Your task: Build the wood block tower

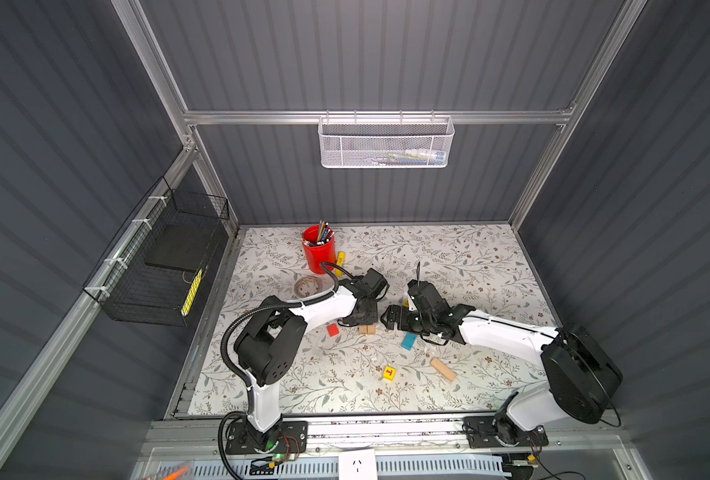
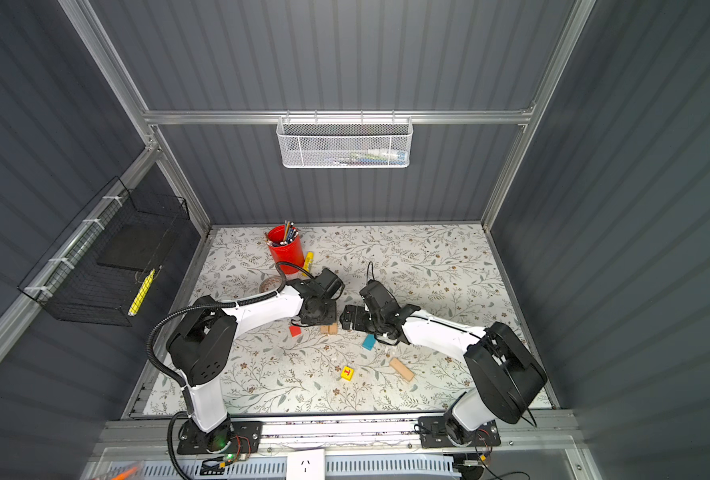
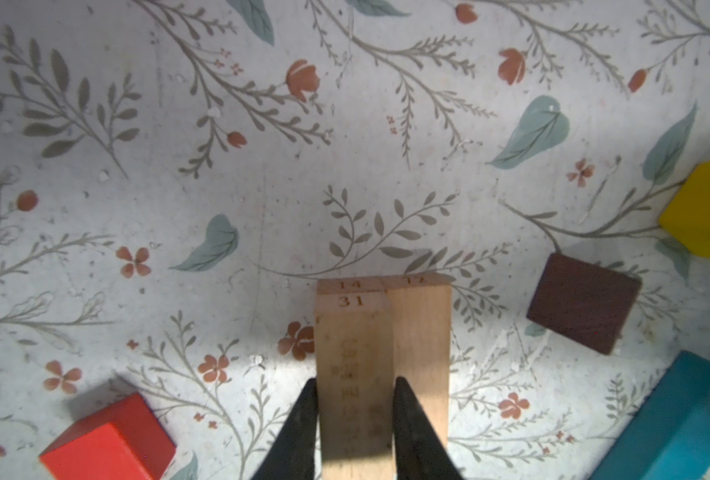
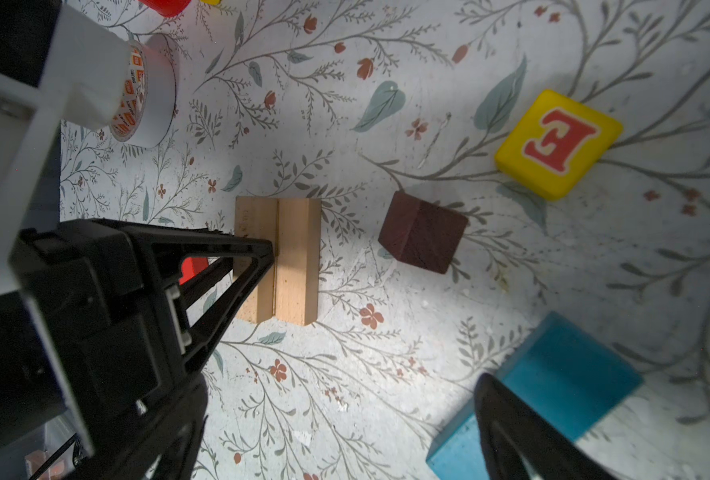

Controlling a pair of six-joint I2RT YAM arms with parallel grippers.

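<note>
My left gripper [image 3: 355,399] is shut on a tan oblong [image 3: 355,365] that sits on top of one of two tan oblongs [image 4: 297,259] lying side by side; in both top views they [image 1: 366,329] [image 2: 329,329] peek out beneath it. Around them lie a red cube [image 1: 333,330] [image 3: 108,440], a dark brown piece [image 4: 422,237], a yellow cube lettered E [image 4: 557,143] and a blue oblong [image 1: 408,341] [image 4: 553,395]. My right gripper [image 1: 390,318] [image 4: 345,436] hangs open just right of the stack, one finger over the blue oblong. Nearer the front lie another yellow cube [image 1: 389,372] and a tan oblong [image 1: 442,369].
A red pen cup [image 1: 318,251] with a yellow marker [image 1: 340,258] beside it stands at the back, and a tape roll [image 1: 308,286] lies by the left forearm. A white mesh basket [image 1: 386,141] hangs on the back wall, a black wire basket [image 1: 162,257] on the left wall.
</note>
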